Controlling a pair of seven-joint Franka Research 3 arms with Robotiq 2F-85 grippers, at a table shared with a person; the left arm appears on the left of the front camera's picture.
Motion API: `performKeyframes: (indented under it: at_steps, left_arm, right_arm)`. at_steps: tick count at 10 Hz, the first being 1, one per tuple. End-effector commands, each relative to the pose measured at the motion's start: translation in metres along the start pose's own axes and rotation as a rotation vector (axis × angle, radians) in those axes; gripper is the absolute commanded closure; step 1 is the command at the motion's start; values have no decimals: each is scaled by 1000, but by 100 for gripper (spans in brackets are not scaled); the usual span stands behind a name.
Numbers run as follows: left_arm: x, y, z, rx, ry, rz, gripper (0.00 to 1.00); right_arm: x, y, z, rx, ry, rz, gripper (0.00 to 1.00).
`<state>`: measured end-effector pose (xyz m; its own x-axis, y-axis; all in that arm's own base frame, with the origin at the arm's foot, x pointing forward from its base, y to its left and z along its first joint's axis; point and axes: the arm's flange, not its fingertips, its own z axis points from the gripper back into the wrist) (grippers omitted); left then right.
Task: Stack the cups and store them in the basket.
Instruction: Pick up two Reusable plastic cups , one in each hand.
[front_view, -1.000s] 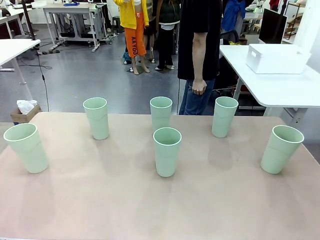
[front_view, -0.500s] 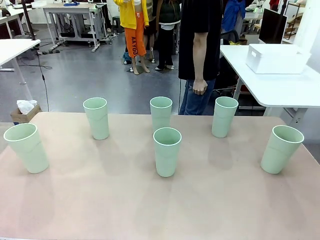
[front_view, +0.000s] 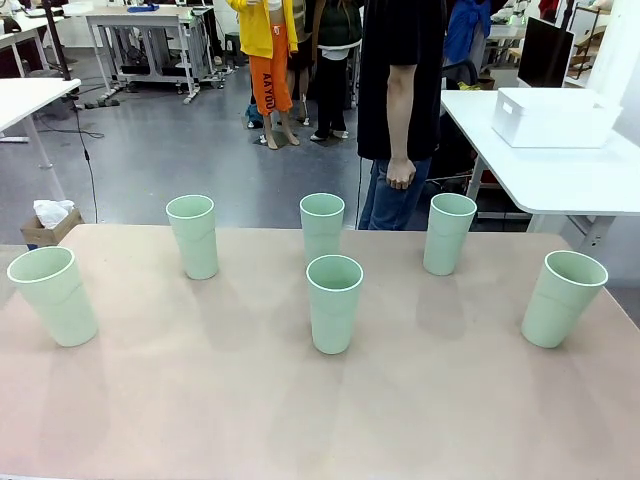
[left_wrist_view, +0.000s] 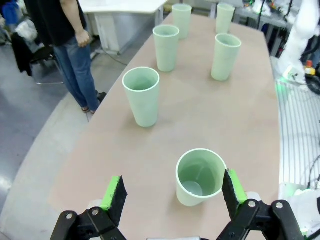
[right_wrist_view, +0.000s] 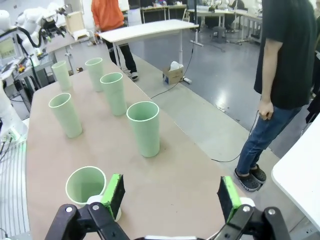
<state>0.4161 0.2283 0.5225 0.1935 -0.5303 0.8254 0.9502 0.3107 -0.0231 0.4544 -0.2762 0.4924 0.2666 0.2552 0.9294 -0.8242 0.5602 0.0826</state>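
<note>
Several pale mint-green cups stand upright and apart on the pinkish table (front_view: 200, 400), one at the far left (front_view: 52, 295), one in the middle (front_view: 334, 303) and one at the far right (front_view: 563, 298). The white basket (front_view: 553, 118) sits on a separate white table at the back right. My left gripper (left_wrist_view: 173, 191) is open above the table's end, with the nearest cup (left_wrist_view: 200, 176) just inside its right finger. My right gripper (right_wrist_view: 171, 196) is open too, and a cup (right_wrist_view: 86, 187) stands beside its left finger. Neither gripper holds anything.
A person in a black shirt and jeans (front_view: 400, 100) stands at the far side of the table with a hand hanging down. A white side table (front_view: 560, 175) carries the basket. Bare tabletop runs along the near edge.
</note>
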Motion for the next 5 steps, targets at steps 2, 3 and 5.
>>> performKeyframes:
  at_steps: [2,3,5]
  left_arm:
    - [0,-1,0,-3,6,-1,0]
    - [0,-1,0,-3,6,-1,0]
    - [0,-1,0,-3,6,-1,0]
  right_arm:
    - [-1,0,3,-3,2,2,0]
    - [-1,0,3,-3,2,2,0]
    - [-1,0,3,-3,2,2,0]
